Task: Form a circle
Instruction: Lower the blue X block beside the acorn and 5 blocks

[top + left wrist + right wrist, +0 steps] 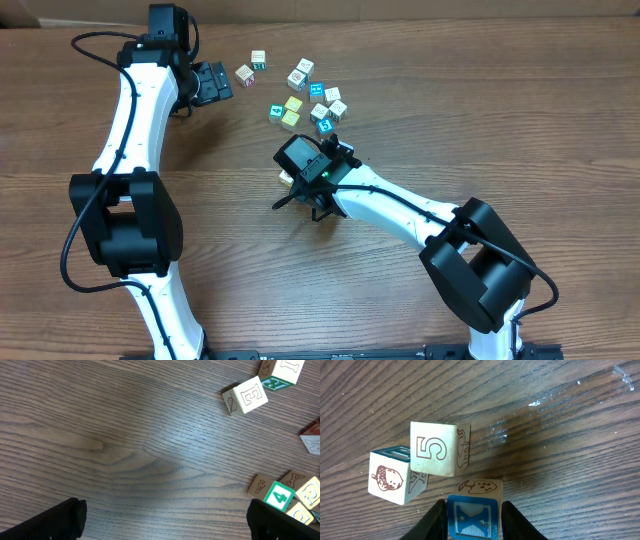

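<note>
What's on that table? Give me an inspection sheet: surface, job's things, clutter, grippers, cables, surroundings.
surface: wooden table, shiny scuffs.
job's things: the circle not formed; 5 cube, acorn cube and blue X cube close together.
clutter: loose cubes scattered.
grippers: left gripper open, empty; right gripper flanks blue X cube, grip unclear.
cables: black cable hangs in a loop.
surroundings: pale strip past far edge.

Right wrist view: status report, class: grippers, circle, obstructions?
Left gripper open, empty. Right gripper part open around X block. No ring yet: 5 block, acorn block touching ahead. No obstruction seen.
</note>
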